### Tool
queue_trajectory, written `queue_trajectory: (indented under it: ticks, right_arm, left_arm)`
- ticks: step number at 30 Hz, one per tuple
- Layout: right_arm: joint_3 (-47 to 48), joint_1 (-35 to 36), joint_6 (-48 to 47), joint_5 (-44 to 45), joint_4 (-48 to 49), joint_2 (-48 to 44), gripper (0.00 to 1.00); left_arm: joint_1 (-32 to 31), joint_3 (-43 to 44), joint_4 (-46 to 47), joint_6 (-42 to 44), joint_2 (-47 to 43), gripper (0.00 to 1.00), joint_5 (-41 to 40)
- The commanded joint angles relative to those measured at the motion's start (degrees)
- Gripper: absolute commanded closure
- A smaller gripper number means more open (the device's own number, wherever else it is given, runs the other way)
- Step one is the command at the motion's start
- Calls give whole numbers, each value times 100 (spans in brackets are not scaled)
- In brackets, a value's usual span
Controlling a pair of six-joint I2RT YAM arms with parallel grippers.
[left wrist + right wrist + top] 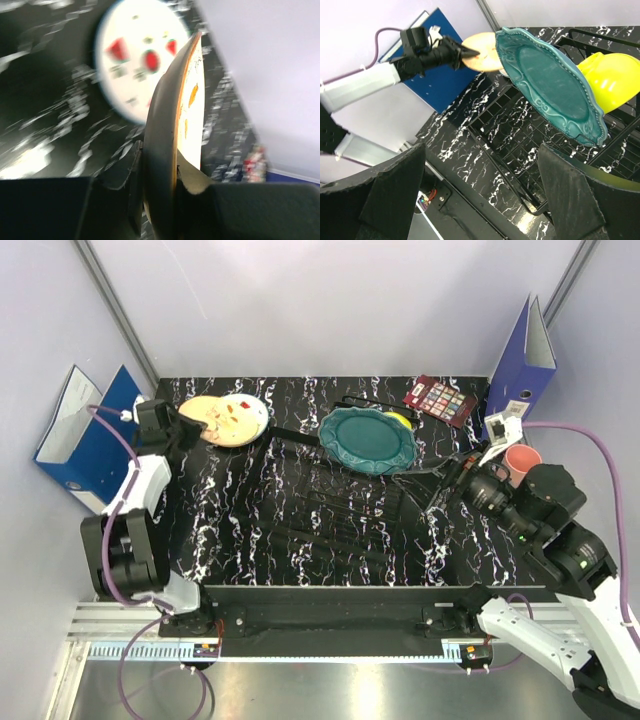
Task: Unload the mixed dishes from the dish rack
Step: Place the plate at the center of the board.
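Note:
My left gripper (190, 428) is shut on the rim of the cream floral plate (207, 413), held on edge in the left wrist view (192, 95). Beside it the white plate with red fruit marks (243, 418) lies flat on the table and shows blurred (140, 60). The teal scalloped plate (368, 438) leans in the black wire dish rack (330, 502), with the yellow-green bowl (403, 420) behind it. My right gripper (432, 488) is open and empty at the rack's right end (481, 150), facing the teal plate (550, 75) and the bowl (615, 75). The pink cup (522, 458) stands on the table at the right. The clear glass is out of view.
Blue ring binders stand at the left edge (90, 435) and at the back right (525, 360). A dark red box with coloured squares (440, 398) lies at the back right. White walls close in the table on three sides.

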Motion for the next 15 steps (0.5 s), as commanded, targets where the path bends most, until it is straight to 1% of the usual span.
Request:
queue_trajectory:
  ticks: [1,2,3,5,6,7,9,11,15]
  right_arm:
    - [38,3,-257,131,224,141,0]
    - [47,12,-266,149,232,158,0]
    - [56,3,-327,158,224,176,0]
    - [56,12,-372,175,223,185,0]
    - [56,12,-415,184,223,194,0]
    - [47,12,-442,210,232,202,0]
    - [38,3,-512,263,206,246,0]
    - [38,12,-556,290,206,281,0]
    - [30,12,-644,316,232,474,0]
  left_arm:
    - [13,744,1698,-512,818,100,947]
    - [13,840,1873,-521,996,100,1078]
    - [13,859,2370,-547,1197,100,1358]
    - [13,780,3031,-661,1636,100,1553]
    - [13,754,3583,-670,1752,100,1658]
    - [13,753,3806,-714,1866,100,1686]
    - [13,858,4175,-714,2218,100,1817]
    - [22,1068,4290,-662,2481,100,1931]
    - [13,1228,4467,-714,2676,100,1923]
